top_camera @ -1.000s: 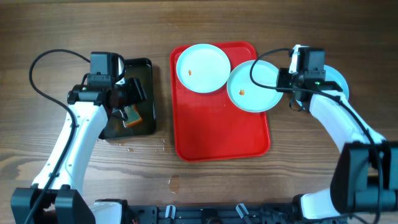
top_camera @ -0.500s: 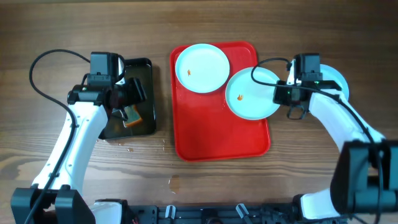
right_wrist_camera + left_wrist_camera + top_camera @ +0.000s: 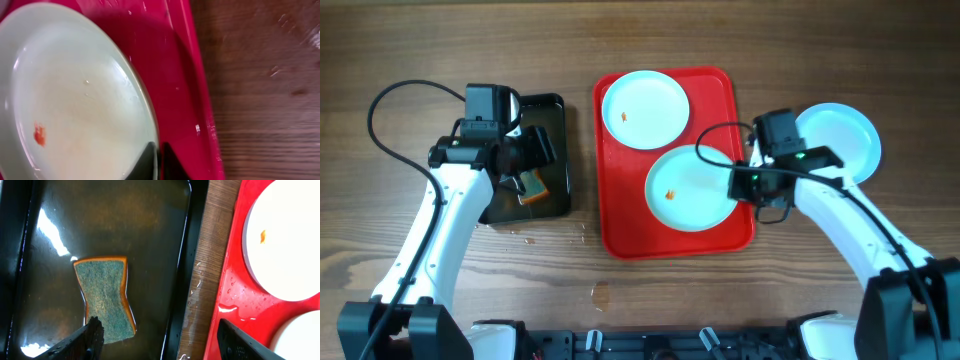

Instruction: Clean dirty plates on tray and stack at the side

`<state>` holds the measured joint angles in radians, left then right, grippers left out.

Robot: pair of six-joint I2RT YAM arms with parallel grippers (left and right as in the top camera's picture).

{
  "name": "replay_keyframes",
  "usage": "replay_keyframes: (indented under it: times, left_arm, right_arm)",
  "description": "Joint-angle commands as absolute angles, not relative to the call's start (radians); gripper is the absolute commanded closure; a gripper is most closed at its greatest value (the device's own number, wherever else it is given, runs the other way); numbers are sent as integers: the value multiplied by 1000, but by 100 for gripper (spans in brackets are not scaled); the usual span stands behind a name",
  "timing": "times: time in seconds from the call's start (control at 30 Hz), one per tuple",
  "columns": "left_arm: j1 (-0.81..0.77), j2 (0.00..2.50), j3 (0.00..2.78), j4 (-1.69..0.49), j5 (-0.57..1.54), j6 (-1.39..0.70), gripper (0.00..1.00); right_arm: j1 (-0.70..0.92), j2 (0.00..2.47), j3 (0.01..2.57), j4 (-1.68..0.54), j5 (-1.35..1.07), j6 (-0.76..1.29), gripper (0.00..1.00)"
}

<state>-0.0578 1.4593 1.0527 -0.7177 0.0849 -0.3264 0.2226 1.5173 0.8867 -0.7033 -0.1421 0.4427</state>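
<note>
Overhead, the right hand (image 3: 740,185) is clamped on the right rim of a plate (image 3: 690,190) lying on the tray (image 3: 620,220).

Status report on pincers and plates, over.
Left pincer open, over black tray. Right pincer shut on near plate, on red tray. Far plate close beside it.

Brown wooden table (image 3: 650,30) spreading across the whole overhead view, long dark grain streaks running left to right, soft even light falling from above, small wet spots (image 3: 600,294) glistening near the front edge
</note>
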Motion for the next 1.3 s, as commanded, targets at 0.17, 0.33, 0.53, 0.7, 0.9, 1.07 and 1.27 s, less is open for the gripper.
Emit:
replay_keyframes:
  times: [0.17,0.33,0.53,0.7,0.9,1.07,1.27]
  left_arm:
    - [-55,1448,1048,-744,101,-317,29]
    - [-55,1448,1048,-746,100,-317,29]
    - [-55,1448,1047,-747,96,-317,28]
    - [-55,1449,1045,-754,72,-317,28]
    - [-55,1471,1021,-745,70,-317,33]
    - [-55,1527,916,-647,70,-318,42]
    - [-55,1615,838,-526,-45,-321,47]
  right_arm:
    - [251,1547,853,-553,-146,234,69]
    - [252,1557,849,-510,-146,153,69]
    - [252,1617,804,-509,-82,196,68]
    - [252,1681,797,-508,-167,237,84]
    - [252,1694,797,-498,-172,322,96]
    - [252,1694,797,-498,-146,344,96]
    - [252,1694,797,-499,-147,344,96]
